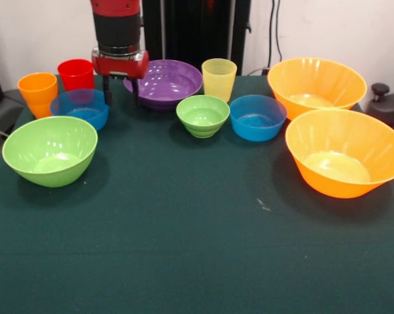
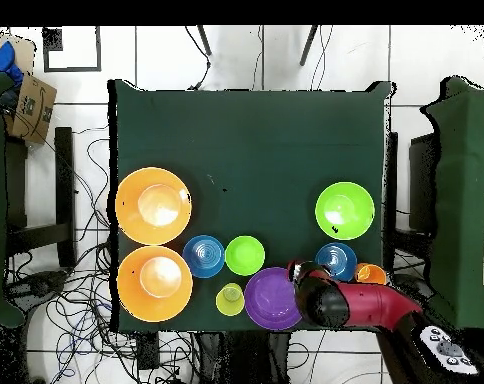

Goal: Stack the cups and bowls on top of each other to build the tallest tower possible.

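Note:
My gripper (image 1: 122, 93) hangs open and empty at the table's far side, between a small blue bowl (image 1: 80, 108) and the wide purple bowl (image 1: 163, 82), just above the cloth. The red cup (image 1: 76, 73) and the orange cup (image 1: 38, 91) stand beside that blue bowl. The yellow cup (image 1: 219, 78), the small green bowl (image 1: 203, 115) and the second small blue bowl (image 1: 257, 118) sit mid-table. The large green bowl (image 1: 50, 150) is at the left. Two very large orange bowls (image 1: 317, 85) (image 1: 346, 152) are at the right. Every piece stands alone; no tower shows.
The table (image 1: 184, 248) is covered in dark green cloth. In the overhead view the arm (image 2: 361, 305) reaches in from the bottom right, with the gripper (image 2: 304, 275) between the purple bowl (image 2: 273, 298) and a blue bowl (image 2: 336, 260). Chairs and cables lie around the table.

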Robot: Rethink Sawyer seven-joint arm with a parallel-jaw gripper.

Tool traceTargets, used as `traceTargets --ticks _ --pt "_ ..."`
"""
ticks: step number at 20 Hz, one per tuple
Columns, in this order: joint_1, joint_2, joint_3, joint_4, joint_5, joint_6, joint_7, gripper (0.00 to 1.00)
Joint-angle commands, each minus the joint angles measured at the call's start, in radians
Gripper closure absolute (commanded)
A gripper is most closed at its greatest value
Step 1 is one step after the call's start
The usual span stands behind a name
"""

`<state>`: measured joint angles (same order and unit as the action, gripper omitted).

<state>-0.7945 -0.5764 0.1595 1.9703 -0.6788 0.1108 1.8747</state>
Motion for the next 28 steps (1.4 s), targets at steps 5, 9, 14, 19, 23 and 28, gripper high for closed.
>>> traceTargets --ticks 5,9,14,19,23,28 --pt "-0.027 0.010 0.161 0.065 0.031 0.146 -0.021 0.00" --pt "-0.019 -0.008 0.161 0.059 0.025 0.155 -0.020 0.00" --pt "-0.004 -0.043 0.176 0.052 0.039 0.188 -0.022 0.00" --pt "-0.006 -0.064 0.201 0.050 0.054 0.216 -0.027 0.00" --pt "-0.006 -0.068 0.224 0.038 0.067 0.247 -0.034 0.00" --pt "0.006 -0.082 0.238 0.018 0.085 0.301 -0.049 0.00"
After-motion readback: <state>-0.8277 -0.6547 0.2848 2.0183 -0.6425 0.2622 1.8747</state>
